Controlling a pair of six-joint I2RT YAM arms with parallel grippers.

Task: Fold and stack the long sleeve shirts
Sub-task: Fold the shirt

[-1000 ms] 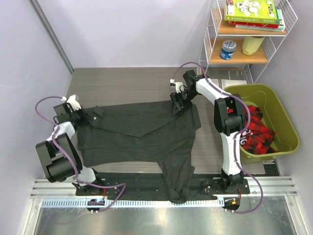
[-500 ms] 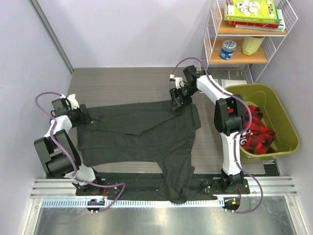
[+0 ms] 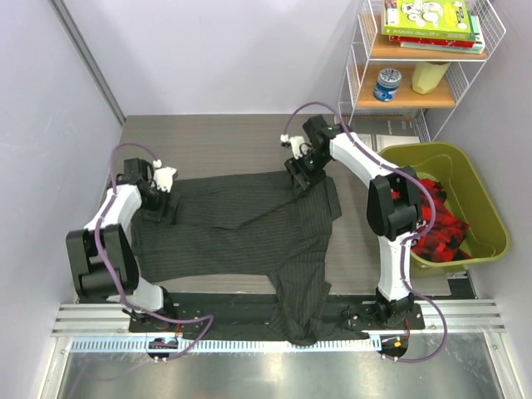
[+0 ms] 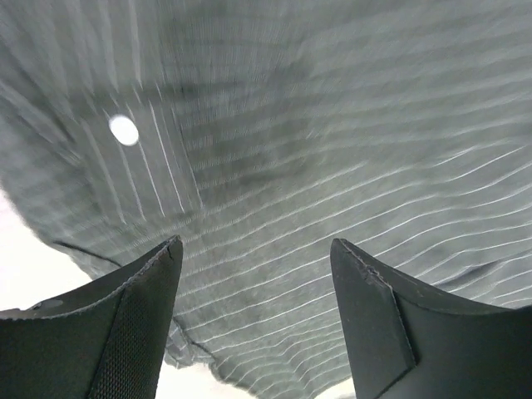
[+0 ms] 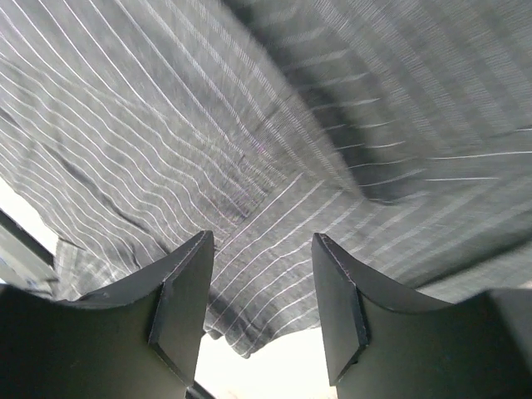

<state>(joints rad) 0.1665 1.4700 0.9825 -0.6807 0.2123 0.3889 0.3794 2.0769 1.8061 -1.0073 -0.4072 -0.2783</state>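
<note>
Since only one long sleeve shirt point(image 3: 241, 224) is spread out, everything turns on how it lies. It is flat on the table point(image 3: 216, 141) with its long axis running left to right. One striped length trails off its near edge and hangs down between the arm bases.

The left gripper point(image 3: 164, 202) is at the shirt's far left corner, tips pointed down at the cloth. Its wrist view shows the jaws well apart, with pinstriped fabric beneath them and nothing between. The right gripper point(image 3: 302, 174) is at the shirt's far right corner, also low over the cloth, with its jaws parted less widely. That wrist view is blurred, but no fold seems to be pinched.

So each arm has its own end of the shirt directly under its fingers, and neither has hold of it. I judge the next fold to run along the long axis, bringing the far edge toward the near one. That would need both grippers to close on their corners together. The hanging part lies nearer the bases than either gripper.

Right of the shirt and well apart, an olive bin point(image 3: 486, 199) holds red plaid cloth point(image 3: 432, 224). Beyond the shirt's right end stands a wire shelf point(image 3: 403, 96).
</note>
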